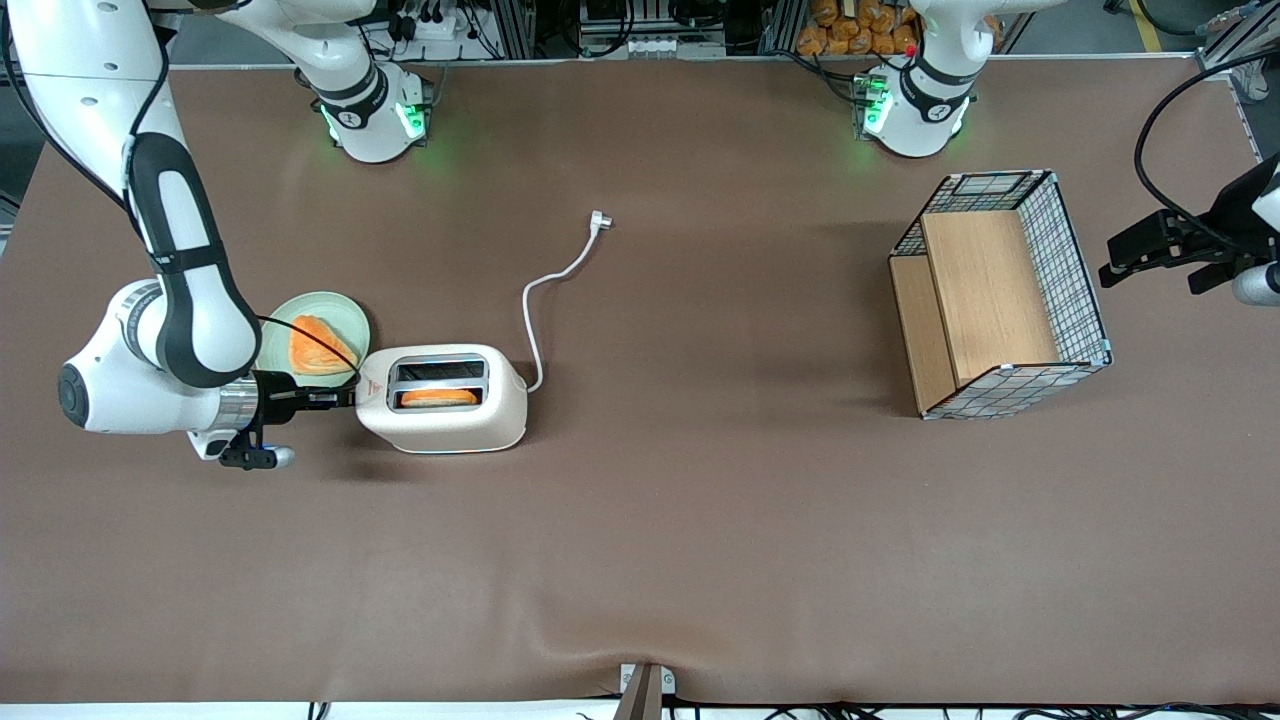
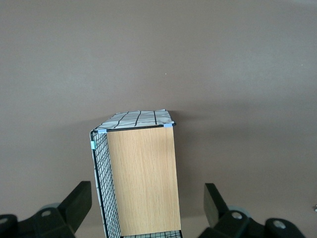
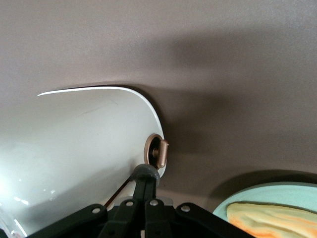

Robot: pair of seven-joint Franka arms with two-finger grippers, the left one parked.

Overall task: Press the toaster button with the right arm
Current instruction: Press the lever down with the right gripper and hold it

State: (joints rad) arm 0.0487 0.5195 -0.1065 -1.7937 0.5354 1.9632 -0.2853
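Your pincer (image 1: 345,397) (fingers together) sits right against the toaster's (image 1: 445,420) narrow end, where the button (image 3: 144,173) is. Push off-center and it slips, shoving the toaster instead.

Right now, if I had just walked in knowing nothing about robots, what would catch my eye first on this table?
Probably the right arm, its gripper against the narrow end of the toaster, which has toast in one slot. Beside it sits a green plate with bread; a wire-and-wood basket stands toward the parked arm's end.
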